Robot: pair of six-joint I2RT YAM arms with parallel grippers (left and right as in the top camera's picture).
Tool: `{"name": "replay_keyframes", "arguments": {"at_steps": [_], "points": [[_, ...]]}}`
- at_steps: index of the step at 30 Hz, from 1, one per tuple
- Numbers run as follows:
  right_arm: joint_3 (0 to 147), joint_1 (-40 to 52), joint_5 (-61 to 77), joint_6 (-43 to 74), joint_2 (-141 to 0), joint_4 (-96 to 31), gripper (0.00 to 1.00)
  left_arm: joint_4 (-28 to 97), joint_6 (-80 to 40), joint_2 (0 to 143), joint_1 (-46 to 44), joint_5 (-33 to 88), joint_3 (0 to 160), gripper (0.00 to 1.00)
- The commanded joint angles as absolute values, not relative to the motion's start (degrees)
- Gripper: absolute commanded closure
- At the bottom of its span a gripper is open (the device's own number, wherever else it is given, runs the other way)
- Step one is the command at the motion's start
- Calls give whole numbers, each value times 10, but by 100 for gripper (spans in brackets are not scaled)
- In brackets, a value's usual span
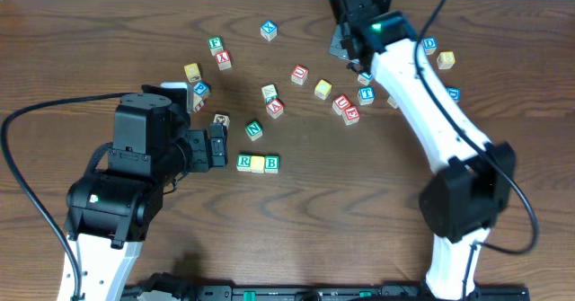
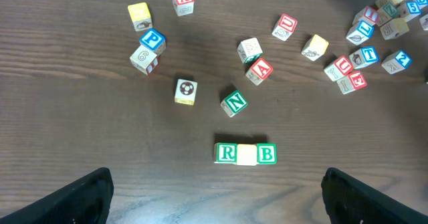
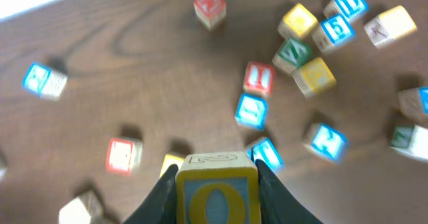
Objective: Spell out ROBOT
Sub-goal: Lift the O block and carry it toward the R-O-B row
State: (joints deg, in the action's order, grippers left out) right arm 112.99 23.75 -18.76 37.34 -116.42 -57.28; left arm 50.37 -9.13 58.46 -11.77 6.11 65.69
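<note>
- Near the middle of the counter, just ahead of the left end effector, I see a row of three touching blocks. They are a green R block, a yellow block with a plain top face, and a green B block.
- The left end effector is released. Its dark fingers sit wide apart in the bottom corners of the left wrist view with nothing between them. The row lies flat on the counter just beyond them, roughly centred in the gap.
- The right end effector is clenched on the O block, a yellow cube with a yellow O facing the right wrist camera and one finger pressed on either side.
- From overhead, the right end effector is right of centre toward the back of the counter, over the loose scatter of blocks and well apart from the row.
- I cannot make out the O block from overhead; only the right wrist view shows it.
- A blue T block lies in that loose scatter near the right end effector, just beside a red U block and a red E block.
- The right wrist view is blurred, so I cannot read most of the loose blocks' letters there.
</note>
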Motion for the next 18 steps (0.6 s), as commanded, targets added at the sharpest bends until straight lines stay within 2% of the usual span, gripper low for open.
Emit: {"name": "replay_keyframes", "arguments": {"at_steps": [1, 5, 9, 13, 18], "points": [[1136, 252, -144, 346, -1140, -618, 99, 504, -86, 583, -116, 64, 668, 2], [1134, 274, -142, 345, -1127, -669, 99, 504, -86, 584, -116, 65, 668, 2], [1110, 310, -147, 341, -1107, -669, 99, 504, -86, 584, -116, 64, 668, 2], [1019, 345, -147, 348, -1058, -607, 99, 504, -86, 584, -116, 65, 668, 2], [838, 373, -138, 392, -962, -492, 99, 504, -86, 584, -116, 64, 668, 2]]}}
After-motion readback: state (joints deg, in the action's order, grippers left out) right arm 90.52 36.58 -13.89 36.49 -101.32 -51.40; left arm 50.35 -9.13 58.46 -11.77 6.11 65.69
